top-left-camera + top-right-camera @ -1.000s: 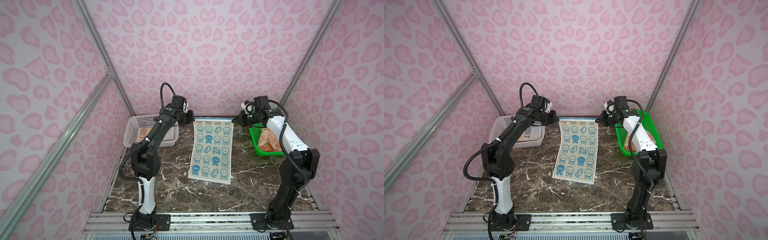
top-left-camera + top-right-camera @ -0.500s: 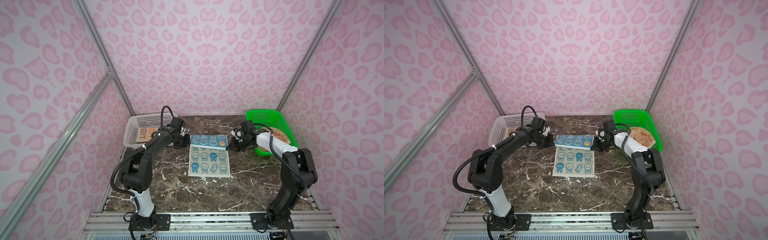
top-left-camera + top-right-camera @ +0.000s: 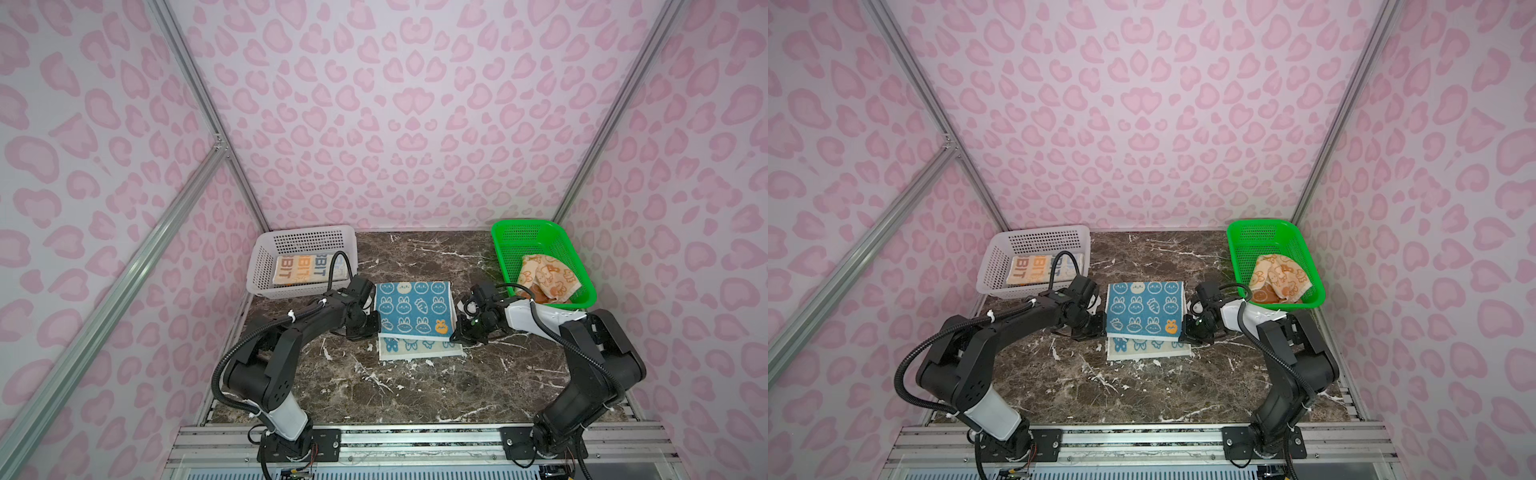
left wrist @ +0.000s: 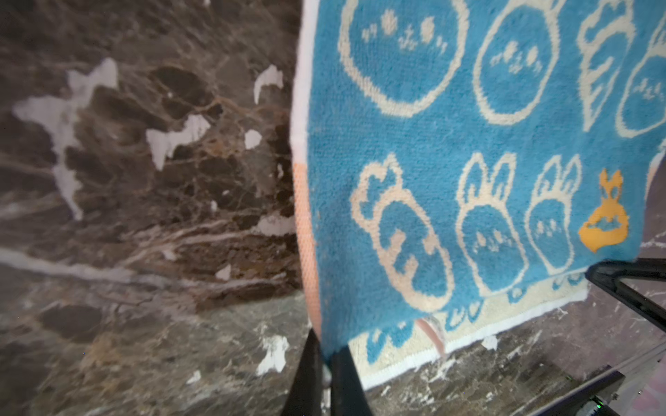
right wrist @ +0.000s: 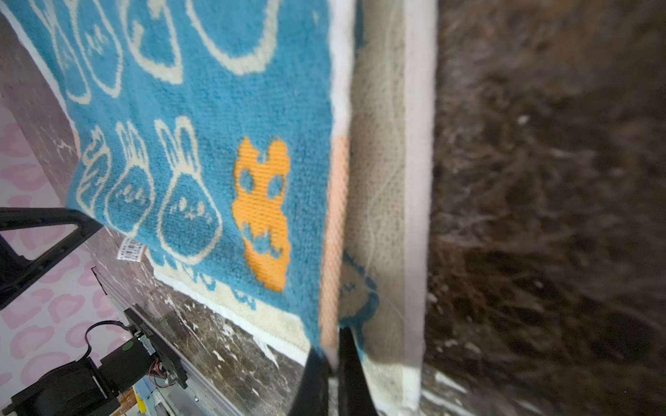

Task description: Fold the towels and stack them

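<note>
The teal towel (image 3: 413, 309) (image 3: 1144, 309) with white bunnies lies mid-table, its far half doubled forward over its cream underside (image 3: 419, 351). My left gripper (image 3: 376, 328) (image 4: 326, 374) is shut on the flap's left front corner. My right gripper (image 3: 455, 334) (image 5: 333, 360) is shut on its right front corner, beside an orange bunny (image 5: 261, 212). The held edge hangs slightly above the lower layer and stops short of the lower layer's front edge. The cream towel (image 3: 305, 268) with "RABBIT" letters lies folded in the white basket. The orange towel (image 3: 546, 276) sits crumpled in the green basket.
The white basket (image 3: 259, 266) stands at the back left and the green basket (image 3: 523, 232) at the back right. The table is dark marble (image 3: 415, 395). Pink patterned walls enclose three sides, and a metal rail (image 3: 415, 436) runs along the front.
Both grippers came down and forward from the back of the table, carrying the teal towel's far edge over itself. The long hanging towel is now doubled, teal side up.
</note>
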Action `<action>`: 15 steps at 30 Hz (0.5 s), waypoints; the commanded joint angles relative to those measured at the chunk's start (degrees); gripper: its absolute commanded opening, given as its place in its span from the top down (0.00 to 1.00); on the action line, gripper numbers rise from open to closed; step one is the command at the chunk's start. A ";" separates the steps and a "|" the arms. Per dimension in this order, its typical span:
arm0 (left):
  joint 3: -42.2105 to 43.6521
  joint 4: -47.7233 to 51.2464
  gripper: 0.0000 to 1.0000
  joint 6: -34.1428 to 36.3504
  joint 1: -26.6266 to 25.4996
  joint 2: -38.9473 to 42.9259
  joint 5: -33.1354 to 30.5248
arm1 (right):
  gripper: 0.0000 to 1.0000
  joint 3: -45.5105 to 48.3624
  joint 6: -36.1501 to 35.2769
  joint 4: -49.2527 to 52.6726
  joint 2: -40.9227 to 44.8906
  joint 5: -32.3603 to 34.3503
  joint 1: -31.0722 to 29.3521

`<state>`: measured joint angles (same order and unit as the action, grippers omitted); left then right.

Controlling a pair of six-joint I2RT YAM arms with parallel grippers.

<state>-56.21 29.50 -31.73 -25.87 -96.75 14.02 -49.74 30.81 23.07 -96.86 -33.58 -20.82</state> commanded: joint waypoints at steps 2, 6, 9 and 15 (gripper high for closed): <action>-3.03 -0.98 0.98 -0.98 -0.32 -3.61 -3.64 | 1.00 -2.13 1.38 -0.84 -2.29 2.34 0.43; -9.73 2.02 0.97 1.03 -0.07 -6.84 -6.30 | 1.00 -8.52 0.79 2.00 -3.95 2.07 0.75; -15.57 5.46 0.97 2.49 0.49 -8.37 -6.94 | 1.00 -13.53 -0.27 5.06 -4.35 1.51 1.87; -19.20 8.18 0.97 2.89 0.53 -5.69 -6.87 | 1.00 -18.44 -2.89 10.70 -2.10 1.76 3.53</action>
<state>-74.41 34.22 -29.71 -25.39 -103.94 7.92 -67.48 29.82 29.32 -99.61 -32.40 -17.56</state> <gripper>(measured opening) 0.072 0.053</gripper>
